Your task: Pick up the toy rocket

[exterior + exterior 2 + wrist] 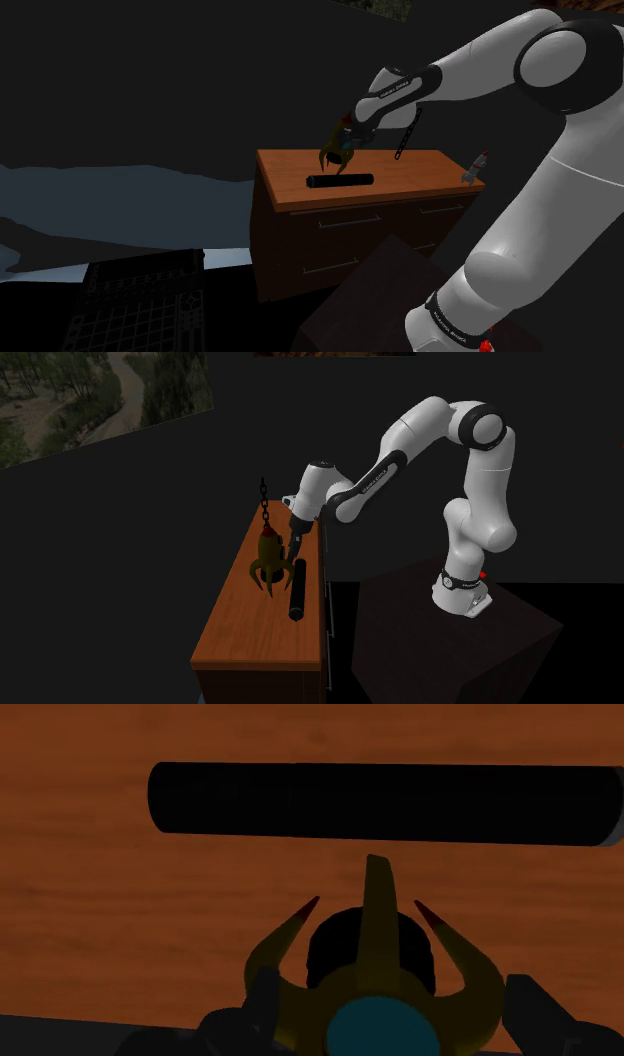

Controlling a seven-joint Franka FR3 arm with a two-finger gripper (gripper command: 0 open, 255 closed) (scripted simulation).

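**Q:** Wooden dresser top (pixel 430 165), dim room, dark walls; what was entered for the tool?

**A:** Item one, gripper (pixel 393 999): black fingers (pixel 262 996) pressed in on either side of the toy rocket (pixel 268 560); grasp judged secure, though the contact itself was partly hidden by the body.

**Q:** And the rocket itself?

**A:** Item two, toy rocket: olive-gold body; curved fins with red tips pointing down at the wood; hung from the gripper over the middle of the dresser top; in both exterior views the fin tips appeared to be clear of the surface, though by how much could not be told.

**Q:** Neighbours?

**A:** Item three, black cylinder (pixel 340 181): lay flat on the wood just beside and below the rocket, apart from it; item four, black chain (pixel 405 135): stood further along the top; item five, small grey piece with a red tip (pixel 477 167): upright at the far corner, well apart.

**Q:** Progress?

**A:** Grasp judged done; lift judged begun; left to do, a higher raise, well clear of the cylinder.
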